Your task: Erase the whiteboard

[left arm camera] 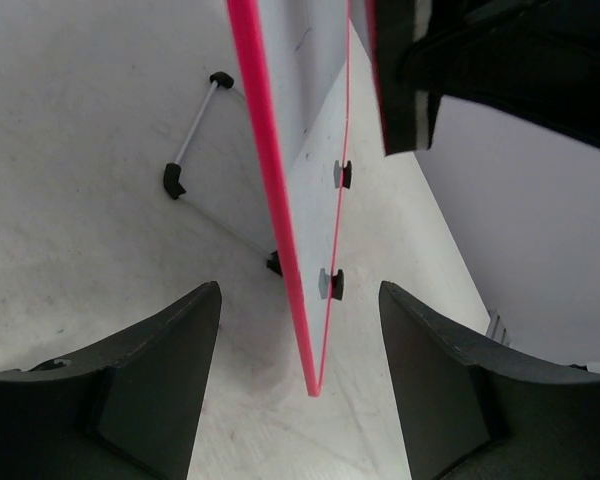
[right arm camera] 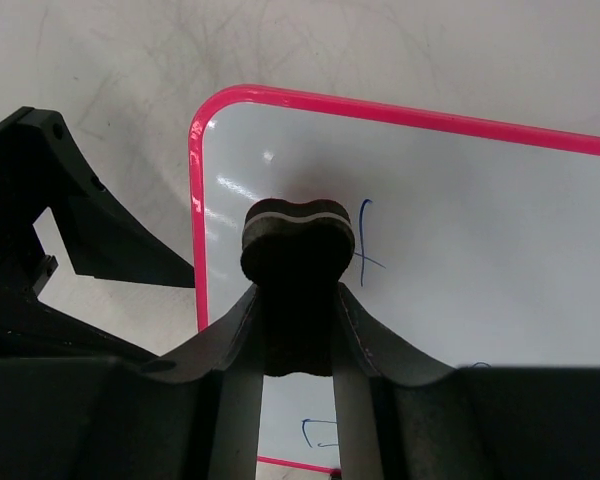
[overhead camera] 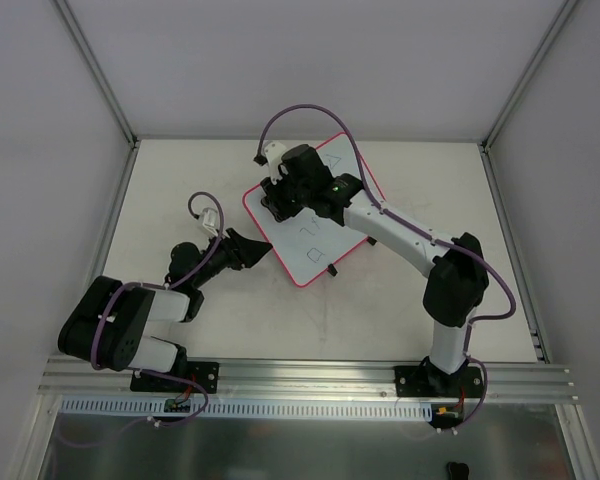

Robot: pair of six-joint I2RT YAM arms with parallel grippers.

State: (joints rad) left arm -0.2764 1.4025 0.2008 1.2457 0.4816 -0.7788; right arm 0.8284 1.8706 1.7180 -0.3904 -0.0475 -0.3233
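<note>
The whiteboard [overhead camera: 318, 238] with its pink frame stands tilted at the table's middle, with faint pen marks [right arm camera: 365, 238] on its white face [right arm camera: 470, 210]. My right gripper [overhead camera: 285, 190] is over the board's far-left part, shut on a black eraser block [right arm camera: 298, 238] that is pressed against the surface. My left gripper [overhead camera: 258, 249] is at the board's left edge. In the left wrist view the board's pink edge [left arm camera: 280, 210] runs edge-on between the open jaws [left arm camera: 300, 305], with a gap on each side.
A thin metal stand leg with black end caps [left arm camera: 194, 132] lies under the board, and two small black clips [left arm camera: 341, 175] sit on its edge. Enclosure walls and aluminium posts [overhead camera: 100, 80] ring the table. The aluminium rail [overhead camera: 300, 375] holds the arm bases.
</note>
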